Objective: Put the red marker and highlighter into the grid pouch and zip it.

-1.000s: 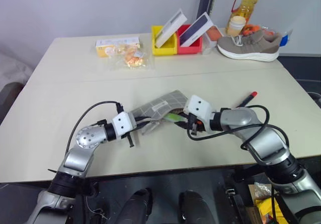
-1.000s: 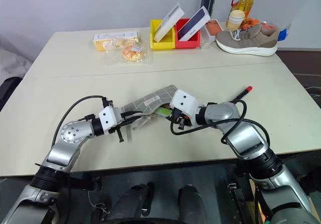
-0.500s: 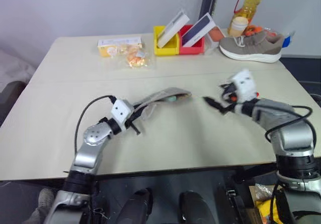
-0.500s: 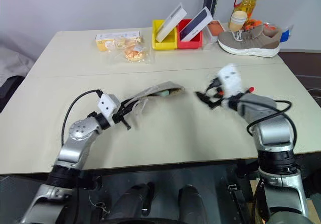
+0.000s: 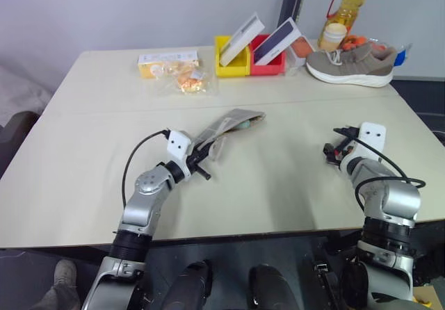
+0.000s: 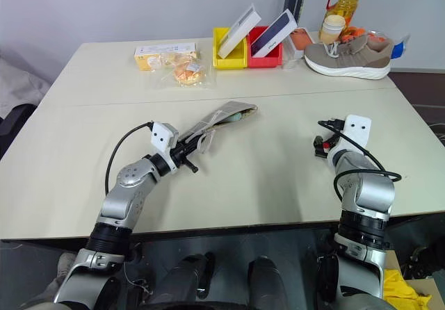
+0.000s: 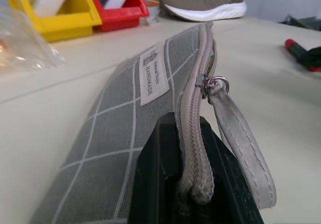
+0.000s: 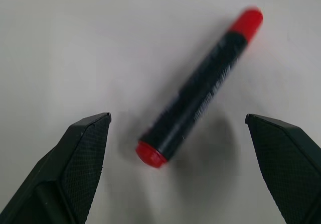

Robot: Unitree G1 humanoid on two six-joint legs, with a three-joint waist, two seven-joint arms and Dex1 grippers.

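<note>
Flat on table, red marker — long axis diagonal between spread fingers.

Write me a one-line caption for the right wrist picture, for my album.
The right gripper, fingers wide open, hovers over the red marker lying on the pale table.

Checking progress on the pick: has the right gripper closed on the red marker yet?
No, the right gripper is open, its fingers wide either side of the red marker, which lies on the table.
</note>
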